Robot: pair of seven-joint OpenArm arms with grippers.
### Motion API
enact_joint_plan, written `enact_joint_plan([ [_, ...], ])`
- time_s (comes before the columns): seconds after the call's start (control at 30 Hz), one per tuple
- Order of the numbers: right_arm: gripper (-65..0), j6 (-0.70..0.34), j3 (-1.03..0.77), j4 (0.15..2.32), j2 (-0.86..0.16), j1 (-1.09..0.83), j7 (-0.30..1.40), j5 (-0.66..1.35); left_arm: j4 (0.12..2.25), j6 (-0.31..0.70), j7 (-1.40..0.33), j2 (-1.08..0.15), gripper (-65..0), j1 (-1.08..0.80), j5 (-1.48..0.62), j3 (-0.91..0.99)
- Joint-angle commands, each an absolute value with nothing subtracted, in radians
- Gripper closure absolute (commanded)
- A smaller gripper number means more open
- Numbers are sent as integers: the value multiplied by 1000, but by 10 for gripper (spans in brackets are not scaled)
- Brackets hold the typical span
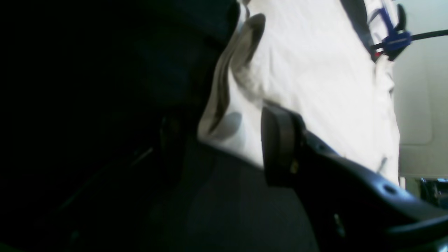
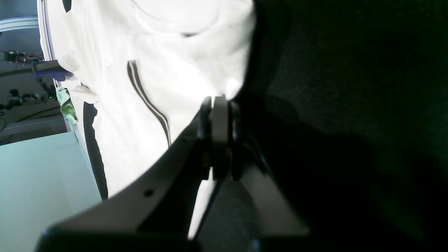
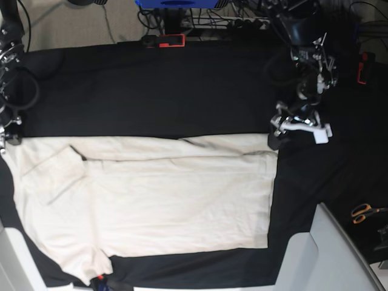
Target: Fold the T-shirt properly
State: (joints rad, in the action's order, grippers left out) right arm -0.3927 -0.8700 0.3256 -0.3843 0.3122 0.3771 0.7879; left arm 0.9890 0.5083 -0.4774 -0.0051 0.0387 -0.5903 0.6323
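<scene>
Shirt [image 3: 157, 200]: soft, light, limp; lies flat across tabletop [image 3: 151, 91] from 9 to 5 o'clock.
Hold: pinch hem corners.
Left claw [image 3: 295, 128]: parted, empty, at hem.
Right claw [image 2: 218, 101]: closed on shirt edge.

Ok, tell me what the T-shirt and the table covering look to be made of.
T-shirt: soft knit, probably cotton, matte cream; it lies limp with fine wrinkles and folded edges. Black tablecloth: looks like matte woven or felt-like fabric, no shine; exact fibre unclear.
</scene>
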Motion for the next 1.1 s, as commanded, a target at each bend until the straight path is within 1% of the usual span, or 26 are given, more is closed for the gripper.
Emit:
enact_joint_plan([
  [0.0,-2,-409,-868,337,-409,329,369,800,997,516,-486,-1,-337,42,-584,630],
  [0.37,-2,-409,-868,337,-406,328,369,800,943,516,-486,10,-334,85,-582,628],
  [0.4,-2,-409,-868,337,-406,328,369,800,943,516,-486,8,-324,85,-582,628],
  [0.43,-2,-409,-868,337,-406,328,369,800,941,515,-486,8,-295,85,-582,630],
  [0.47,-2,-409,-868,337,-406,328,369,800,941,513,-486,7,-252,85,-582,631],
  [0.5,-2,-409,-868,337,-406,328,369,800,940,512,-486,7,-188,87,-582,631],
  [0.57,-2,-409,-868,337,-406,328,369,800,920,510,-484,7,-21,90,-582,633],
  [0.6,-2,-409,-868,337,-406,328,369,800,905,510,-484,5,0,94,-582,631],
  [0.77,-2,-409,-868,337,-406,328,369,800,835,489,-458,-10,0,110,-582,628],
  [1.07,-2,-409,-868,341,-406,328,369,800,840,484,-467,-36,0,107,-582,565],
])
